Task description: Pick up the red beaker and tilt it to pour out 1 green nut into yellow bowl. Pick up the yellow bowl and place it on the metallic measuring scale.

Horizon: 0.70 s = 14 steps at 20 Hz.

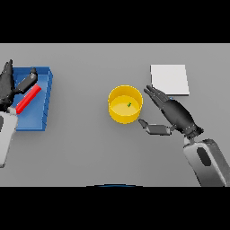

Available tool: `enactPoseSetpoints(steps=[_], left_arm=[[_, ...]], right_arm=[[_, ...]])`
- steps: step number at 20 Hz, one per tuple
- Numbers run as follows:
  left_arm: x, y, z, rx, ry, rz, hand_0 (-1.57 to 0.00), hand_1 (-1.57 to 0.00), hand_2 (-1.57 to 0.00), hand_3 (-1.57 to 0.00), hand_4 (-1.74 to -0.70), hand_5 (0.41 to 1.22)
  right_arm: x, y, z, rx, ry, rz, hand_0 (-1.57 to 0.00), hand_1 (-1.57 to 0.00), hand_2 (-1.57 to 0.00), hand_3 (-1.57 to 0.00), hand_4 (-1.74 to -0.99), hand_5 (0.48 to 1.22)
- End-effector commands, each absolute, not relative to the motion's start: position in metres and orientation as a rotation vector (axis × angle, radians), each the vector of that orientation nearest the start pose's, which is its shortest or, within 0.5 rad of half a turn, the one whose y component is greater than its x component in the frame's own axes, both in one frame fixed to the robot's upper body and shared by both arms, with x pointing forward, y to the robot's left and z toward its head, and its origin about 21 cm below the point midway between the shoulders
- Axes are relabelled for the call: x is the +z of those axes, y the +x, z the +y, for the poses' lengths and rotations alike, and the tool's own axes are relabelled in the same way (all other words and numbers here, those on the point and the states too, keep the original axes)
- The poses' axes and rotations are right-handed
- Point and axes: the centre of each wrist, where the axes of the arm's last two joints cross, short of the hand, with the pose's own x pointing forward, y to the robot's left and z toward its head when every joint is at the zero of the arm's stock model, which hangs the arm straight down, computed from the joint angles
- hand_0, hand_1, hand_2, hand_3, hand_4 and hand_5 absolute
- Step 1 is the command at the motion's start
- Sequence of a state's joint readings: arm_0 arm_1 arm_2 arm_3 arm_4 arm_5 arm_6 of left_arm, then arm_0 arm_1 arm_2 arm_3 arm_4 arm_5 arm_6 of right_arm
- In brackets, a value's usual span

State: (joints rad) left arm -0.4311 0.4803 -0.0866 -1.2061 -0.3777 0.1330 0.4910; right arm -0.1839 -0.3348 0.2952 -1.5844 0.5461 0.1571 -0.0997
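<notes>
The yellow bowl (pixel 125 104) stands mid-table with one green nut (pixel 129 104) inside it. My right hand (pixel 176 114) is open just right of the bowl, fingers straight toward its rim and thumb spread below it, not touching. The red beaker (pixel 28 99) lies tilted in the blue bin (pixel 46 96) at the left. My left hand (pixel 8 86) hovers over that bin, fingers relaxed, with the thumb above the beaker's upper end; it does not grip the beaker. The metallic scale (pixel 170 79) is a pale square plate at the back right.
The blue bin's raised walls stand at the table's left edge. The scale lies flat just behind my right hand's fingertips.
</notes>
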Motion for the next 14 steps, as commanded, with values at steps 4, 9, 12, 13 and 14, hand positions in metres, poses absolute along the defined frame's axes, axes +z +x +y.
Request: enactPoseSetpoints(steps=[4,9,12,13,14], left_arm=[[0.075,0.353,0.311,-0.429,0.83,-1.113,-0.01,0.0,-0.01,0.0,-0.74,0.689],[0.073,0.352,0.313,-0.442,0.835,-1.102,0.0,0.0,0.0,0.0,-0.74,0.702],[0.074,0.35,0.318,-0.439,0.845,-1.11,0.0,0.0,0.0,0.0,-0.75,0.706],[0.074,0.349,0.318,-0.438,0.837,-1.104,0.0,0.0,0.0,0.0,-0.75,0.707],[0.075,0.349,0.317,-0.435,0.838,-1.105,0.0,0.0,0.0,0.0,-0.75,0.704]], right_arm=[[0.061,0.298,-0.204,1.432,-0.349,-1.606,0.0,0.0,0.0,0.0,-1.207,0.674],[0.071,0.318,-0.185,1.818,-0.4,-1.512,0.0,0.0,0.0,0.0,-1.223,0.703],[0.07,0.327,-0.174,1.939,-0.395,-1.438,0.0,0.0,0.0,0.0,-1.213,0.714],[0.068,0.332,-0.172,1.97,-0.391,-1.416,0.0,0.0,0.0,0.0,-1.215,0.717],[0.067,0.335,-0.168,1.984,-0.382,-1.393,0.0,0.0,0.0,0.0,-1.218,0.72]])
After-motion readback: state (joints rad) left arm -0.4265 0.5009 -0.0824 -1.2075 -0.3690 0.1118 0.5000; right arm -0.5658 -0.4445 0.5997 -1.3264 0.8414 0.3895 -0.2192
